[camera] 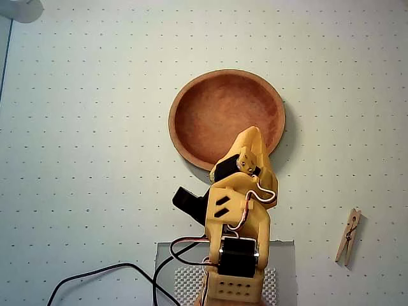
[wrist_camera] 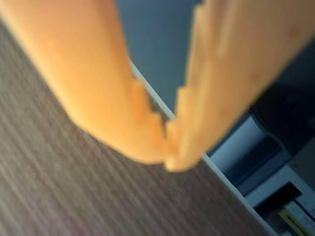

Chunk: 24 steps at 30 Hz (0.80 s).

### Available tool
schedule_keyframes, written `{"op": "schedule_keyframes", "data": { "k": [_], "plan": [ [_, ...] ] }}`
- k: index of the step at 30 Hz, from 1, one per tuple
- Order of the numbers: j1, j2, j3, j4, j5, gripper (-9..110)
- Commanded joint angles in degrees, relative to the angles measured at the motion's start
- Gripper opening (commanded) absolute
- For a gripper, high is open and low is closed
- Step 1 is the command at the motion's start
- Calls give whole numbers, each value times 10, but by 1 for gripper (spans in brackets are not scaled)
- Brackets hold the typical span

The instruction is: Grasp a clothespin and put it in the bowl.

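Note:
In the overhead view the reddish-brown wooden bowl (camera: 227, 117) sits at the centre of the dotted mat and holds nothing. The light-wood clothespin (camera: 349, 236) lies on the mat at the lower right, far from the bowl. My yellow gripper (camera: 252, 137) is folded back over the bowl's near rim, well left of the clothespin. The wrist view shows both orange fingertips (wrist_camera: 147, 142) meeting at their tips, with nothing held in my gripper (wrist_camera: 167, 156). Neither bowl nor clothespin appears in the wrist view.
The arm's base (camera: 236, 280) stands on a clear plate at the bottom edge, with black and red cables (camera: 115, 271) trailing left. A white object (camera: 22, 7) sits at the top left corner. The wrist view faces a dark wood-grain surface (wrist_camera: 74, 187) and shelving.

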Motion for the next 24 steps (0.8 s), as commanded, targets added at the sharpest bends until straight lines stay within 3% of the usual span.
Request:
{"op": "schedule_keyframes", "data": {
  "k": [1, 8, 17, 24],
  "plan": [
    [12, -110, -102, 122, -74, -3],
    [15, -230, -133, 299, -171, -3],
    [95, -251, -114, 294, -240, -3],
    [182, -367, -110, 293, -247, -3]
  ]
}}
